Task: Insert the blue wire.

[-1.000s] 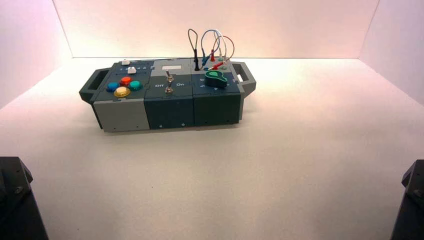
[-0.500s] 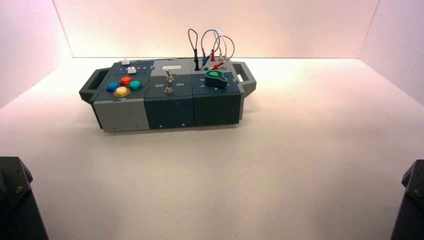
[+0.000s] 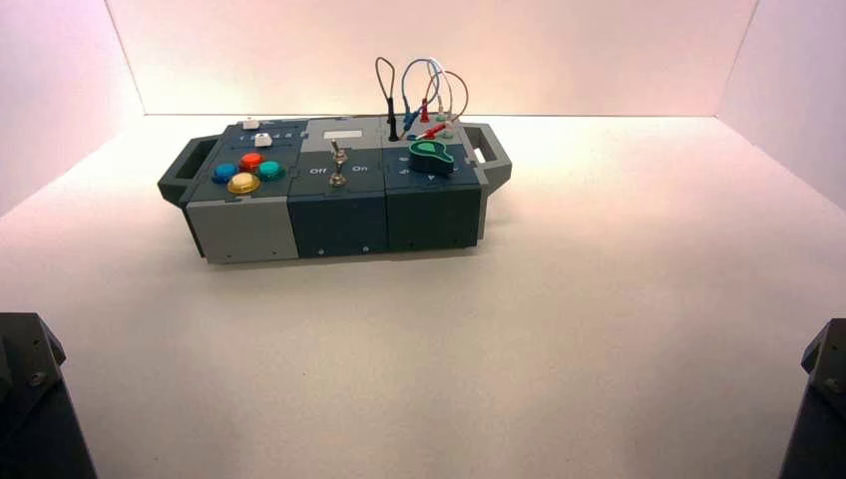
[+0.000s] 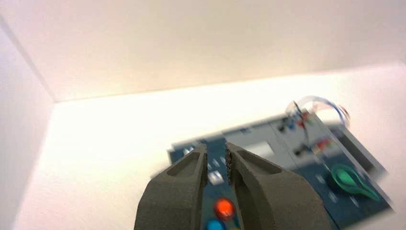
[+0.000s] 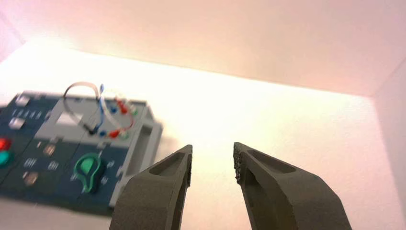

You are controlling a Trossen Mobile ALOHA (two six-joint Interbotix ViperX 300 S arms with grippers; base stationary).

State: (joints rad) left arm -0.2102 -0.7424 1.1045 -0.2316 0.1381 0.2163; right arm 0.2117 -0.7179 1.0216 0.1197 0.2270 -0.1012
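The blue wire (image 3: 405,90) arches in a pale loop over the back right corner of the box (image 3: 339,215), and a blue plug (image 3: 409,118) shows at its foot. Whether its plugs sit in sockets I cannot tell. The right wrist view shows the blue wire (image 5: 101,103) far off, and the left wrist view shows the loop (image 4: 316,99) blurred. My left gripper (image 4: 216,158) hangs well short of the box, open by a narrow gap, holding nothing. My right gripper (image 5: 213,160) is wide open and empty, off to the box's right. In the high view both arms stay at the near corners.
A dark wire (image 3: 385,80) loops to the left of the blue one and a reddish wire (image 3: 461,95) to its right. On the box are a green knob (image 3: 430,155), a toggle switch (image 3: 338,165) and coloured buttons (image 3: 244,172). White walls enclose the table.
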